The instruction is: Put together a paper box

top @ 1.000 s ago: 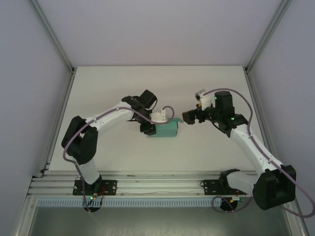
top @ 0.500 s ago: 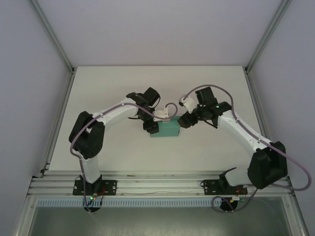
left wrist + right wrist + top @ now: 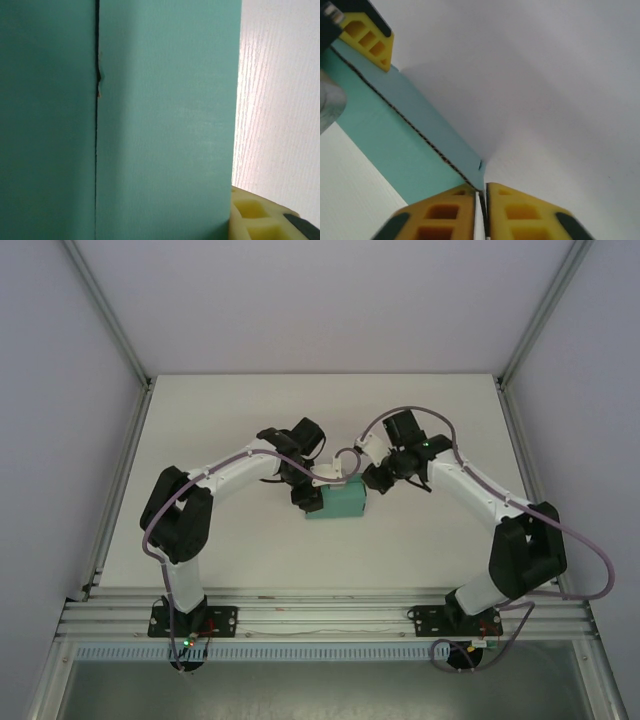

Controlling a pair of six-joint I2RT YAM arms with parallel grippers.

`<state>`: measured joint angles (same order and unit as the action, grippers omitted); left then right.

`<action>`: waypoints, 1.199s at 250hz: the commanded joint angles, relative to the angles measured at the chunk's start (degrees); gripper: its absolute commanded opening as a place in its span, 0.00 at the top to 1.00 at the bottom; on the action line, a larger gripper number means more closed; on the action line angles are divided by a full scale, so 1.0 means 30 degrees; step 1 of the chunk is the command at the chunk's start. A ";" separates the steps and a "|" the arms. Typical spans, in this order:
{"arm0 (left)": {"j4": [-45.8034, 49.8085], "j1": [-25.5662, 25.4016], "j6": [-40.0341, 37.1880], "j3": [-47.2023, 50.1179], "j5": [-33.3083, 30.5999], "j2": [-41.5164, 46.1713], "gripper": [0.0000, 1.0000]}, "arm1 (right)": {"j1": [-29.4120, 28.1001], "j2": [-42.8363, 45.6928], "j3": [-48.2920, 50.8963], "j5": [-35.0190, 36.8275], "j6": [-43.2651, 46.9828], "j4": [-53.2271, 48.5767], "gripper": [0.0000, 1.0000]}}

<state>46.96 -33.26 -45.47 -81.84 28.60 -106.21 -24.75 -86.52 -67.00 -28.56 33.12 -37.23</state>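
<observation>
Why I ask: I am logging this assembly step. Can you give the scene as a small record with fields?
object: paper box, teal-green card, folded into a box shape
location: on the table, between the two arms
left claw: closed on the box's left end
right claw: shut at the box's right end, with a thin card edge apparently pinched in it
seam: dark slit between two card panels, seen close up in the left wrist view
</observation>
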 commanded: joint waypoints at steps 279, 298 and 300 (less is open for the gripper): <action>-0.1409 -0.0067 0.2588 0.0511 -0.1323 -0.0310 0.62 | -0.2228 0.3725 0.2581 0.4438 -1.6978 0.4118 1.00; -0.1501 -0.0104 0.2487 0.0675 -0.1301 -0.0187 0.62 | -0.2221 0.3471 0.2249 0.5063 -1.6736 0.3562 1.00; -0.1517 -0.0091 0.2476 0.0700 -0.1279 -0.0190 0.62 | -0.2211 0.3470 0.2262 0.5123 -1.6691 0.3556 1.00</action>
<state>42.09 -33.80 -39.97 -81.54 28.29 -106.21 -30.81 -76.05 -56.14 -14.04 -15.05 -23.38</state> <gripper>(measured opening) 0.430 0.049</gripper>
